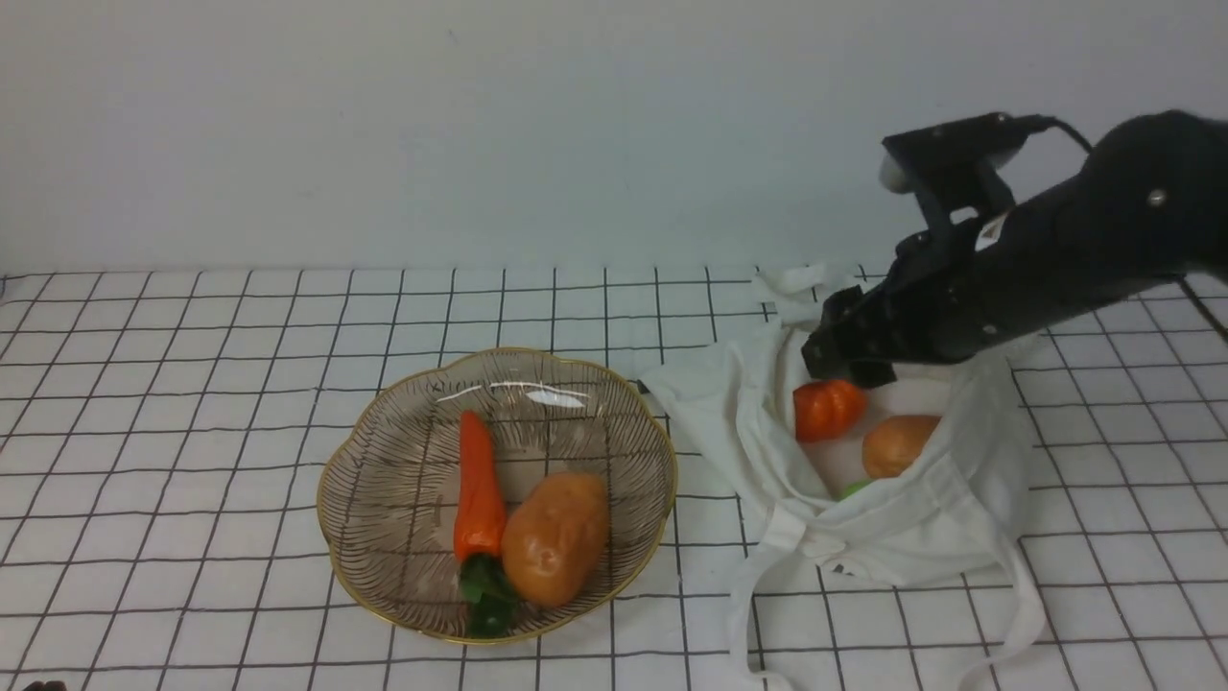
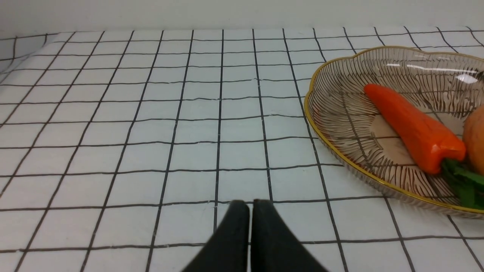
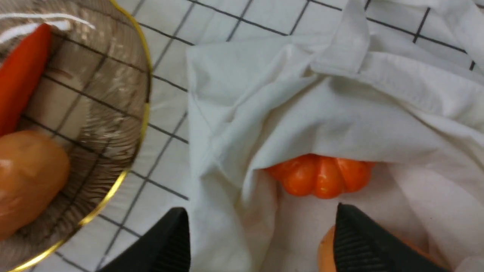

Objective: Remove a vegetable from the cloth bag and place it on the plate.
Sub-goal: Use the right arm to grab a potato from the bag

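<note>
The white cloth bag (image 1: 921, 518) lies open at the right. Inside it are the tan potato (image 1: 897, 444), a small orange pumpkin (image 1: 827, 408) and a bit of something green (image 1: 857, 488). My right gripper (image 1: 833, 353) hovers over the bag's back edge, just above the pumpkin. In the right wrist view it (image 3: 261, 238) is open wide and empty over the bag (image 3: 302, 113). The pumpkin (image 3: 321, 175) lies just ahead, and a sliver of the potato (image 3: 326, 253) shows by one finger. The plate (image 1: 384, 441) holds other vegetables. My left gripper (image 2: 247, 204) is shut and empty above the table.
On the plate lie an orange carrot (image 1: 478, 485) with a green top and a larger glossy potato (image 1: 556, 537). The left wrist view shows the plate's gold rim (image 2: 314, 124) and the carrot (image 2: 412, 128). The bag's straps (image 1: 758, 595) trail toward the front edge. A wall stands behind.
</note>
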Controlling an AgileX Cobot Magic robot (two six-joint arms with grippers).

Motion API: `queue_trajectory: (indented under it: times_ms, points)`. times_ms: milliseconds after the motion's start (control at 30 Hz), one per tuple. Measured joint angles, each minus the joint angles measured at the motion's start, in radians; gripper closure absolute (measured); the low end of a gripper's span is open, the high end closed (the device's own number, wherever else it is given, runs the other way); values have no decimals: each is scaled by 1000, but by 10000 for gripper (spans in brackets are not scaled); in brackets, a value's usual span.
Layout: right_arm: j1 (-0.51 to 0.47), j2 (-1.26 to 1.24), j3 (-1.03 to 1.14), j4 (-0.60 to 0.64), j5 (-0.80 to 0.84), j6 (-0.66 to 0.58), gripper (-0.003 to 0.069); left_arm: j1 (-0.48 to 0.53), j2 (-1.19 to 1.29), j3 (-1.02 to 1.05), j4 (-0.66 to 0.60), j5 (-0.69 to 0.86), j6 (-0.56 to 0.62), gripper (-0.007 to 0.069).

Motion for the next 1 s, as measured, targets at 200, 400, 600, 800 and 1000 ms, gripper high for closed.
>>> queue_trajectory:
  times_ms: [200,400,600,800,1000]
  points:
    - [0,98,-2,-89,0,104,132,0,0,0,0,0,0,632]
    - [0,142,-4,-135,19,126,42,0,0,0,0,0,0,632]
    - [1,142,-10,-271,62,225,11,0,0,0,0,0,0,632]
    - [1,153,-13,-461,113,329,9,0,0,0,0,0,0,632]
    - [1,189,-19,-552,114,390,14,0,0,0,0,0,0,632]
